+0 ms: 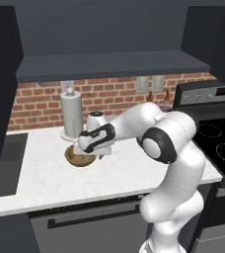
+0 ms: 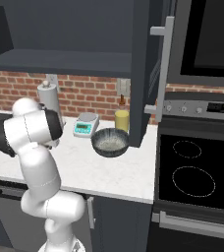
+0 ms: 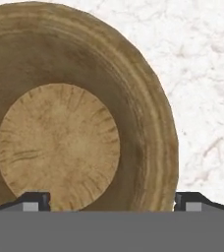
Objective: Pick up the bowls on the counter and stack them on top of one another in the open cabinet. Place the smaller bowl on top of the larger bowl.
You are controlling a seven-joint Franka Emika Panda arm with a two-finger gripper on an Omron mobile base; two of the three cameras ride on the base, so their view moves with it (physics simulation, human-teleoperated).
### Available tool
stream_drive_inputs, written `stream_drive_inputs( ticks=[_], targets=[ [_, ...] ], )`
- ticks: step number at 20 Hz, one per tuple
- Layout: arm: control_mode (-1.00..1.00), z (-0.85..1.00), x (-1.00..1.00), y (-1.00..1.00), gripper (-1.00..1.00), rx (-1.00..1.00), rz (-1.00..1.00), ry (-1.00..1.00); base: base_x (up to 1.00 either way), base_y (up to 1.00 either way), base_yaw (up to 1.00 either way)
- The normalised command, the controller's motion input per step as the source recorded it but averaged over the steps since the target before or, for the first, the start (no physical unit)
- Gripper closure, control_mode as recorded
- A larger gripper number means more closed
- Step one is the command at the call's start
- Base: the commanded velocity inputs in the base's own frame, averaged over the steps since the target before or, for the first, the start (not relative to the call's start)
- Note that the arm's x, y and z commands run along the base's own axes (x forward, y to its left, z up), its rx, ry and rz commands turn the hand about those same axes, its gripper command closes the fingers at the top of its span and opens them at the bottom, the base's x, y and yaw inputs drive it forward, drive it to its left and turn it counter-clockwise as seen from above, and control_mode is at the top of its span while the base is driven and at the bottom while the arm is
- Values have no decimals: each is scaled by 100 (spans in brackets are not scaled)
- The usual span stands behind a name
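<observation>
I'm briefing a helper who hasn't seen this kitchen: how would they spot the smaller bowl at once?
Start at the white marble-like counter below the red brick wall, and find the tall white paper towel roll. Just in front of it sits the shallow tan-brown wood-like bowl, under the robot's gripper. The other bowl, dark grey with a pale speckled inside, stands further along towards the stove.

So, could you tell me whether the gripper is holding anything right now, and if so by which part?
Nothing is held. The gripper is open, its fingertips spread either side of the tan-brown bowl's rim, and the bowl sits on the counter.
</observation>
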Motion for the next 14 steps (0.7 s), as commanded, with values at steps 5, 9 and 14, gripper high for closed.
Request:
stream_drive_inputs(
  ticks=[5, 9, 14],
  targets=[
    [-100, -18, 12, 5, 100, 0, -1, -2, 0, 0, 0],
    [-100, -1, 0, 0, 100, 0, 0, -1, 0, 0, 0],
    [-100, 0, 0, 0, 100, 0, 0, -1, 0, 0, 0]
  ],
)
